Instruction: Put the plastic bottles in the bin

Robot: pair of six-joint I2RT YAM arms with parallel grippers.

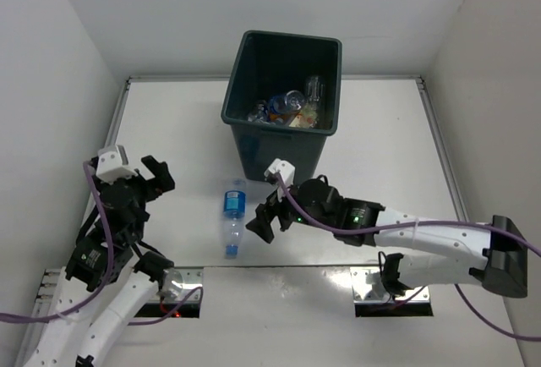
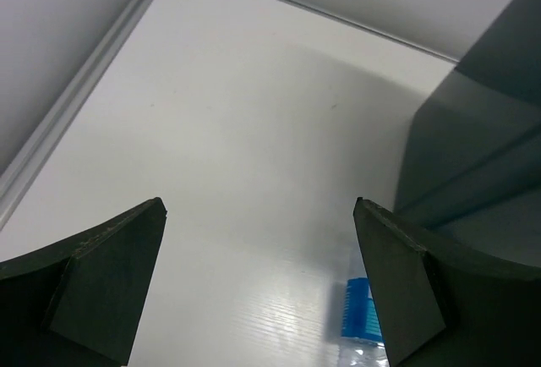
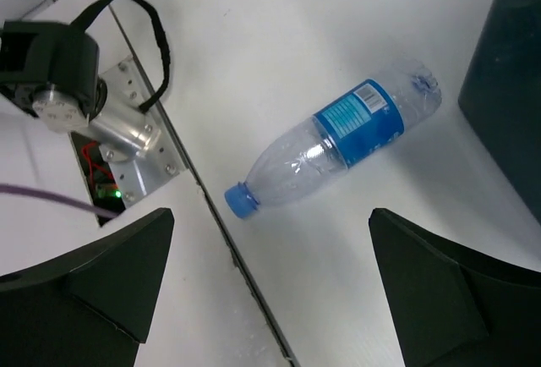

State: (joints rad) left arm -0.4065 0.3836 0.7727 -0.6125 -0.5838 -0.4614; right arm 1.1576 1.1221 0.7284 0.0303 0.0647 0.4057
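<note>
White counter (image 1: pixel 169 122) is carrying a plastic bottle (image 1: pixel 233 217) lying flat near the bin (image 1: pixel 262 154), just beside the right end effector (image 1: pixel 269 217), which is hovering wide open and empty; the left end effector (image 1: pixel 144 183) likewise.

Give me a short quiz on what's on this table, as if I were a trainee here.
1. True or false: the bottle on the table stands upright.
2. Relative to the bin, that bottle lies: A) inside it, B) in front of it, C) behind it.
3. Fill in: the gripper nearest the bottle, jaws open, is the ___ one.

Key: 1 false, it lies on its side. 2 B. 3 right: the right gripper.
</note>
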